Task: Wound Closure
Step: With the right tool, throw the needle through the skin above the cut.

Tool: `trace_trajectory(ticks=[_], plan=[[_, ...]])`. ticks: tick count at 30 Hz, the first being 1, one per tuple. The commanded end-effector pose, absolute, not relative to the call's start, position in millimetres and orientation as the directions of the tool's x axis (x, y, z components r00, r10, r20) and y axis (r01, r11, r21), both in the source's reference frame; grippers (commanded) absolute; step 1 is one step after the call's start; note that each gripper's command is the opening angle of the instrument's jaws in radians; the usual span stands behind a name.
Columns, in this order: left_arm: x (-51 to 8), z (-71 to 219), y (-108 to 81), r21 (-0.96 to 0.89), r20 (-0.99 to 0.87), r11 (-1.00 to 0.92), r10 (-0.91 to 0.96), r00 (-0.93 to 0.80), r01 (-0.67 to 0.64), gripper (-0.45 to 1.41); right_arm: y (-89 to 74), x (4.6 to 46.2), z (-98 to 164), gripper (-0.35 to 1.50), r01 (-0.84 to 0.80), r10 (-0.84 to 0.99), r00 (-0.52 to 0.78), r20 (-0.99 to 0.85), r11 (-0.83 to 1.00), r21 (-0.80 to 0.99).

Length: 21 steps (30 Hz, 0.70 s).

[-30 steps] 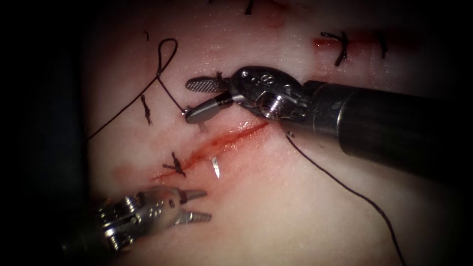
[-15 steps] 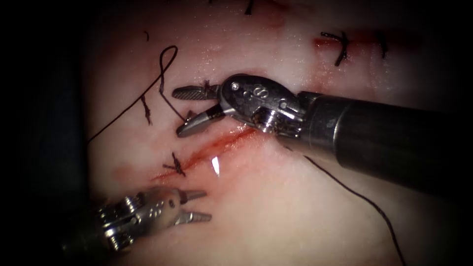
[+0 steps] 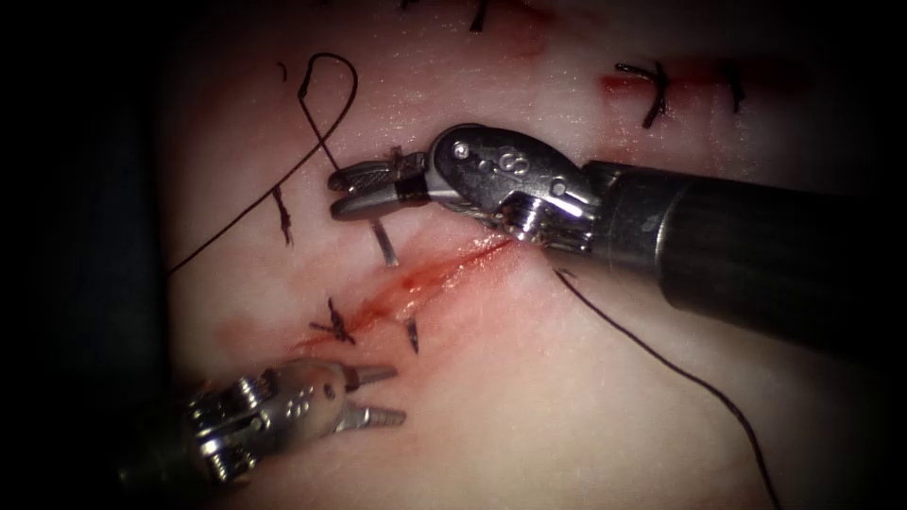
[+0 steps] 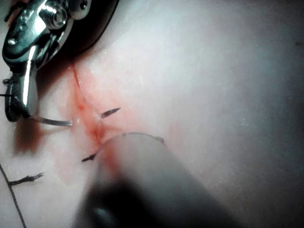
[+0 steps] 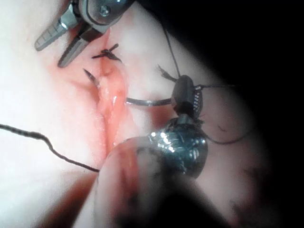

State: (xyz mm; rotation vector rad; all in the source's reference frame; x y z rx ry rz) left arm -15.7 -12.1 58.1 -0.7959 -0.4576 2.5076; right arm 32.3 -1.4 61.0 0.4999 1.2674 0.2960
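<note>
Looking down on pale, glistening tissue, with a slanting red cut as the landmark. Lying wet and pink along the cut: red fluid, smeared outward at both ends.

Right claw, ribbed steel, reaching to the left of the cut's upper stretch, clamped on the tail end of the curved needle. Needle running down from that claw into the tissue on the cut's left side, its middle buried under the cut and hidden; dark pointed tip poking out on the cut's right side. In the right wrist view, same needle arching as a thin silver wire from the right claw into the cut's edge, tip emerging on the far side. In the left wrist view, needle entering beside the cut, held by the right claw.

Left claw, below the cut's lower end, gaping slightly, holding nothing, not touching the tissue as far as can be told. Its shaft fading into darkness.

Dark thread trailing from under the right tool's wrist, right of the cut, off the lower edge. Another stretch of thread looping above the cut on its left, its far end lost in shadow. Knotted stitch crossing the cut's lower end, short frayed ends sticking up. More stitches well above and right of the cut, partly dim.
</note>
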Motion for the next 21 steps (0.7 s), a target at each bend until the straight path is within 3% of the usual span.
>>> trace_trajectory(ticks=[1,8,21], plan=[[-16.2,58.6,-11.7,-0.439,-0.453,-0.836,0.522,-0.723,-0.329,0.44,-1.8,32.7,61.7,-0.35,0.046,0.522,0.321,-0.79,0.825,0.564],[-16.2,58.5,-11.7,-0.44,-0.453,-0.836,0.523,-0.723,-0.329,0.45,-4.6,32.0,61.8,-0.35,0.078,0.652,0.388,-0.652,0.682,0.727],[-16.1,58.3,-11.3,-0.432,-0.452,-0.836,0.526,-0.721,-0.339,0.46,-8.1,31.0,62.1,-0.35,0.114,0.695,0.484,-0.532,0.553,0.825]])
